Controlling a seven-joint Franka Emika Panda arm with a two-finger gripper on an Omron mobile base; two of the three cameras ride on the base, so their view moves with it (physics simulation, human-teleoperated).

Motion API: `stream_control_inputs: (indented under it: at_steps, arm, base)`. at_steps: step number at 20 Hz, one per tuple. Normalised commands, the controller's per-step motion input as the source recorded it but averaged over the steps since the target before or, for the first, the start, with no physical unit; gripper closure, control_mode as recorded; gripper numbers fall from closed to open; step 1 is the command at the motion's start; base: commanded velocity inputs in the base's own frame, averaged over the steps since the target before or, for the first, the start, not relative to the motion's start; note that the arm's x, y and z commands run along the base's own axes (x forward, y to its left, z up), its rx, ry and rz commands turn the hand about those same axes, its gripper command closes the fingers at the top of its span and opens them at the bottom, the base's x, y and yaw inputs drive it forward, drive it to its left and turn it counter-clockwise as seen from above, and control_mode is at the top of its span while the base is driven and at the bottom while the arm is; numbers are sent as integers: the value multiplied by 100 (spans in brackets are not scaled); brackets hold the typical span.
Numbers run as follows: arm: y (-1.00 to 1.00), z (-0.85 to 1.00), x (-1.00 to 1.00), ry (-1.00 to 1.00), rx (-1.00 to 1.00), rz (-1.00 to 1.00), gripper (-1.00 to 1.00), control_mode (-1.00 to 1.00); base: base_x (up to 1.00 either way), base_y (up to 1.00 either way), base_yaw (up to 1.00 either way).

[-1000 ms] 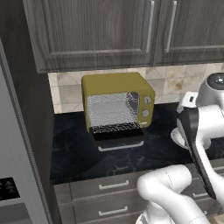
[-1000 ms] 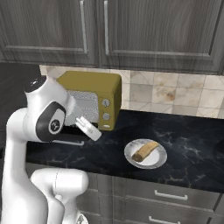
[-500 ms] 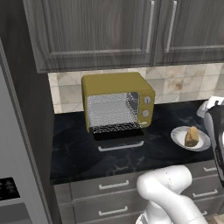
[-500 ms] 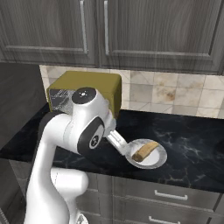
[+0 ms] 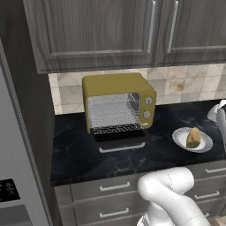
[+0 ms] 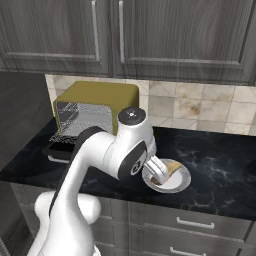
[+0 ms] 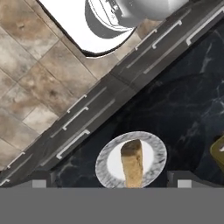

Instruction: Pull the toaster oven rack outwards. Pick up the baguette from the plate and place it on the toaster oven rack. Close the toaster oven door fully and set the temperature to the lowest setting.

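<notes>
**Arm swung over the plate, jaws wide above the baguette**

The gripper (image 7: 112,186) hangs with its jaws spread wide and empty, straddling the baguette (image 7: 132,162), which lies on the plate (image 7: 152,145) below. A second ago the arm stood upright between oven and plate; it has since swung across, so the pick looks next. The toaster oven (image 5: 118,105) stands well left, its door (image 5: 120,139) down and the rack (image 5: 117,129) pulled outward. The surface (image 5: 159,150) is dark marbled stone beneath grey cabinets (image 5: 106,31).

Dark cabinets (image 5: 110,35) – black counter (image 5: 79,145)
</notes>
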Motion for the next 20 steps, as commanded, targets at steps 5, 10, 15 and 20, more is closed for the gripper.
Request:
stream_control_inputs:
  at_steps: [5,10,15,20]
  arm:
    - [-22,-32,31,0,13,0,-100,-100]
    - [-5,-27,43,0,7,3,-100,-100]
    - [-4,-18,35,3,1,3,-100,-100]
    - [-6,-22,32,4,0,1,-100,-100]
  base:
    - [0,0,0]
    - [0,0,0]
    - [0,0,0]
    - [0,0,0]
